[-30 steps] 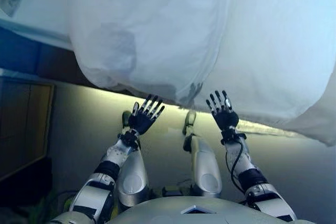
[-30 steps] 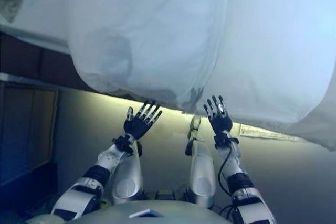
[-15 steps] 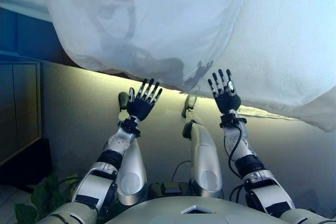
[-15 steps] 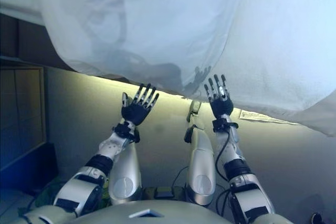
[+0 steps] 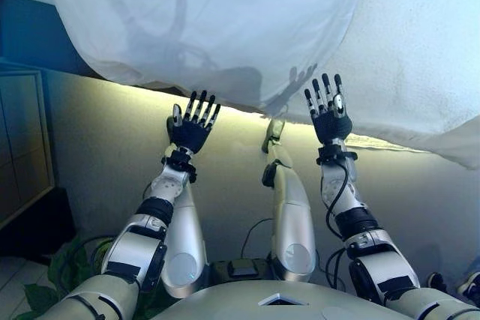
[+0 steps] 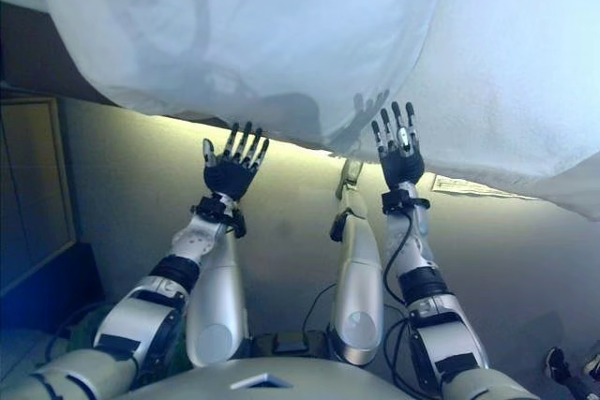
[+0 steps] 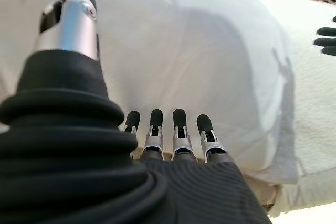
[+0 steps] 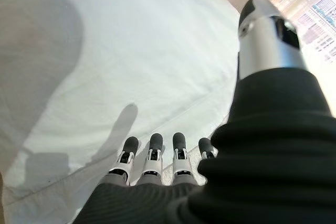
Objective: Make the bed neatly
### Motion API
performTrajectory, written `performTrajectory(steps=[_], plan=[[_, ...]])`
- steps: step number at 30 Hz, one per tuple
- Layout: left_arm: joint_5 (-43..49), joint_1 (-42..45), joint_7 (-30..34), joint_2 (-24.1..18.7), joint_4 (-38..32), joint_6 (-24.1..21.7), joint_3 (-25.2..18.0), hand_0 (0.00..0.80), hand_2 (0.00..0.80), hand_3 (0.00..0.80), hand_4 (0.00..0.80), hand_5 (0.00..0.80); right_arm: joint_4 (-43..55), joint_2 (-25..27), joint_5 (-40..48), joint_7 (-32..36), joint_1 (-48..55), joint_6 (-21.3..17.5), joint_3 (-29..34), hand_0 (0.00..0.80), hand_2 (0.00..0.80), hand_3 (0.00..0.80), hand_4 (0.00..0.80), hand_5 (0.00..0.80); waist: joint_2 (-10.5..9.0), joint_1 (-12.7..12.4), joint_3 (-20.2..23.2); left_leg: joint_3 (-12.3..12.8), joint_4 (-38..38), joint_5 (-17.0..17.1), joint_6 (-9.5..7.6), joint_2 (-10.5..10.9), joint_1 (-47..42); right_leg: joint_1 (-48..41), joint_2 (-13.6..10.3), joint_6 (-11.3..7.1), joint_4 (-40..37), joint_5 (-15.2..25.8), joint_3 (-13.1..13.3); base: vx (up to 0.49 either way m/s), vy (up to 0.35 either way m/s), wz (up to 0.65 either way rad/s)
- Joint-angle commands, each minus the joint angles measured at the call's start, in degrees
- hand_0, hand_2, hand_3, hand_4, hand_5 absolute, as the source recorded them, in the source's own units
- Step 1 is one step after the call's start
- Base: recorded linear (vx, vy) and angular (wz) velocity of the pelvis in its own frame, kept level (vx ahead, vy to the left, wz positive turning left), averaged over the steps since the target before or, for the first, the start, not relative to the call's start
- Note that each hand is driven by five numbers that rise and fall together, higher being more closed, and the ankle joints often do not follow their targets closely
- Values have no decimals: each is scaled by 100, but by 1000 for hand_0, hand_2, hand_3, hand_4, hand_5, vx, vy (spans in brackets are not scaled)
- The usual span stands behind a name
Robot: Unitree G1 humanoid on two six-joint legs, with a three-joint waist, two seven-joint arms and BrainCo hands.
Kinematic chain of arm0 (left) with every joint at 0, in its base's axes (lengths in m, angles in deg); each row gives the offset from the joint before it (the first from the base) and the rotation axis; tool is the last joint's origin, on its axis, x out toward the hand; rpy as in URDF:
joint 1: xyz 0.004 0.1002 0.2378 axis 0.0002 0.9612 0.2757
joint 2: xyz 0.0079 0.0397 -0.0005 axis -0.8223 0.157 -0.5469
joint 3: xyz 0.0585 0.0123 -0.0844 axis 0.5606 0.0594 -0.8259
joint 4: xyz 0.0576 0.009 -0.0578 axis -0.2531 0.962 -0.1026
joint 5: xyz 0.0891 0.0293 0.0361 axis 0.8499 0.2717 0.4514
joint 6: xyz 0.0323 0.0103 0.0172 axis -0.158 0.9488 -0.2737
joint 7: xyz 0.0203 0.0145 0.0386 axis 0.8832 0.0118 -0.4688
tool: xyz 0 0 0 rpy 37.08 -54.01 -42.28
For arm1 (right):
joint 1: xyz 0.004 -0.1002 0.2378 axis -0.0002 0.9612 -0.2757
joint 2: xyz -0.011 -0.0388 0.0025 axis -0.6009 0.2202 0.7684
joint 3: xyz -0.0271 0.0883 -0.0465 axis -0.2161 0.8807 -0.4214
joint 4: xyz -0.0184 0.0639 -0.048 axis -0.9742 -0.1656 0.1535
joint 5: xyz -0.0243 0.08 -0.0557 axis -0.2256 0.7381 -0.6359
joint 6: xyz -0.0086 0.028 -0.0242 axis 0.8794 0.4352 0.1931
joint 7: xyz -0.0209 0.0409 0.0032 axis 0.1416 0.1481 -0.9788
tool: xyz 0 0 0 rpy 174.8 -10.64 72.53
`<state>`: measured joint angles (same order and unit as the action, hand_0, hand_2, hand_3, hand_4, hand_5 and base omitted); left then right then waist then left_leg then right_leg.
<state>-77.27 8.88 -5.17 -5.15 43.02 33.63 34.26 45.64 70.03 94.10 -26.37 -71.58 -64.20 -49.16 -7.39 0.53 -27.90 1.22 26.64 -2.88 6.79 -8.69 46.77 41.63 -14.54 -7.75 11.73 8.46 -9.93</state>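
Bedding fills the upper part of both eye views: one white duvet (image 5: pixel 225 28) with a smooth, rounded edge hangs over the near side of one bed (image 5: pixel 112 155), and the pale, lit floor shows beneath it. A second white layer, a coarser-textured sheet (image 5: pixel 420 58), lies to the right of the duvet and droops past the bed edge at the far right. Where the two layers meet, the duvet overlaps the sheet; this border also shows in the left wrist view.

Two robot hands are raised side by side below the hanging edge. The left robot hand (image 5: pixel 189 130) has its fingers straight and slightly spread, palm up, and holds nothing; its fingertips reach up to the duvet's lower edge, though contact cannot be judged. The right robot hand (image 5: pixel 330 114) is likewise wide, fingers straight and fanned, empty, its tips lying over the lower edge of the sheet. In each wrist view the row of dark fingertips points at the white cloth with the thumb set apart.

One dark wooden cabinet (image 5: pixel 22 148) stands at the left, beside the bed.
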Motion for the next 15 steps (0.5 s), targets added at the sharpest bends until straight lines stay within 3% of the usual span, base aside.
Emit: performTrajectory(steps=[1,11,15], plan=[[162,39,188,63,-176,63,-92,0,0,0,0,0,748,294,-30,226,291,-241,339,0,0,0,0,0,187,-32,-96,52,-343,491,-126,75,177,-83,-361,-371,349,-299,-72,-31,-17,2],[966,-355,-540,-178,225,-221,-200,0,0,0,0,0,793,542,-112,-108,-127,-294,280,0,0,0,0,0,221,3,-185,33,164,314,-155,88,554,246,-360,-310,623,-337,-9,-14,57,1],[848,-370,-323,-219,437,-157,-250,0,0,0,0,0,777,576,-69,41,-64,-100,491,0,0,0,0,0,230,76,-188,142,29,330,-169,134,473,190,-373,-328,424,-235,-11,12,85,-7]])
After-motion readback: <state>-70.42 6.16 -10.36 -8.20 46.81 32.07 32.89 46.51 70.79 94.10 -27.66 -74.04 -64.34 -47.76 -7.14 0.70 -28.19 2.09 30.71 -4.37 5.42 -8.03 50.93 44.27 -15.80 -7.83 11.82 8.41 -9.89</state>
